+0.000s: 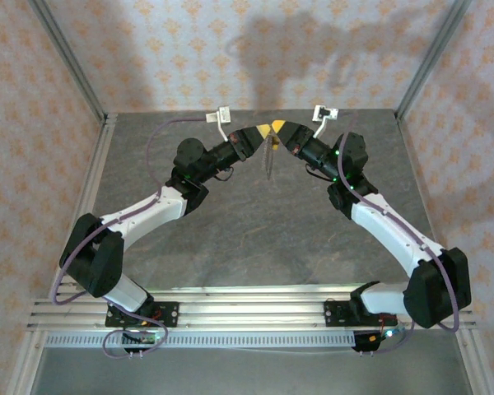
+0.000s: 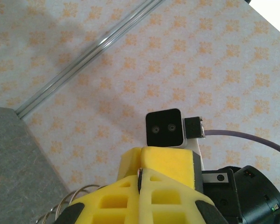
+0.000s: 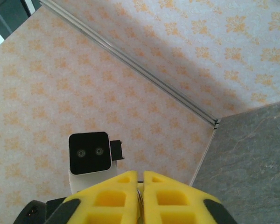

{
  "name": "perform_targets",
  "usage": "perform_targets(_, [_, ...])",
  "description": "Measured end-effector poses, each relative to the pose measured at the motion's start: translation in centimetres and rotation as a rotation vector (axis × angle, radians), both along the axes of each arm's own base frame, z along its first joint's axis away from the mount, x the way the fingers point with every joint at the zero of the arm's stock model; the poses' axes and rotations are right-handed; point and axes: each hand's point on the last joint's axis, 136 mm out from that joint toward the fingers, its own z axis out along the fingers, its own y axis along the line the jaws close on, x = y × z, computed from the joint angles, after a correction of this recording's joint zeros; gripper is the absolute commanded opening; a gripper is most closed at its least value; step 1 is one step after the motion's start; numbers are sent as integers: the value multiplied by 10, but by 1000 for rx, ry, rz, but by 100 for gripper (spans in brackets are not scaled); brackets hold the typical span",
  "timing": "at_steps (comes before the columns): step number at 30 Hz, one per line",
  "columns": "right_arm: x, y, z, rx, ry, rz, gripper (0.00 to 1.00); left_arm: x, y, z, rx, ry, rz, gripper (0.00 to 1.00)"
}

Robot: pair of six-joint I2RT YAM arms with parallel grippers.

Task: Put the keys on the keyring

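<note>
Left gripper (image 2: 141, 176): fingers pressed together, with a thin metal sliver (image 2: 140, 173) caught in the seam. Whether that sliver is a key blade or ring wire cannot be told. Coils of the keyring (image 2: 67, 207) emerge just beside its left finger.

Right gripper (image 3: 140, 181): fingers pressed together, pinching a fine wire seen edge-on, judged to be the keyring.

From above, the two grippers meet tip to tip, raised over the far middle of the table (image 1: 255, 239), and the keyring's thin loop hangs below them.

Progress: no key can be picked out with confidence, though a separate yellow piece shows just below the fingertips, beside the loop. No key is seen hanging on the loop. In my judgement the threading is in hand and not shown complete. What is left is to work a key onto the wire and confirm it hangs free.

Surroundings: each wrist view faces the other arm's camera block (image 2: 164, 128), and in the left view a purple cable (image 2: 252, 138) trails off it. Patterned walls (image 1: 255, 49) enclose the table. The closed fingertips themselves hide the contact point, which hinders inspection.
</note>
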Motion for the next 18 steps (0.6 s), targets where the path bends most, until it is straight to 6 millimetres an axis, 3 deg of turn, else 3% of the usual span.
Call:
perform_targets(8, [-2,3,0,-2,-2,13,24,0,0,0,0,0,-1,0])
perform_targets(12, [-2,4,-1,-1,0,17,18,0,0,0,0,-1,-2,0])
perform_targets(18, [-2,3,-1,-5,-3,15,0,0,0,0,0,1,-1,0])
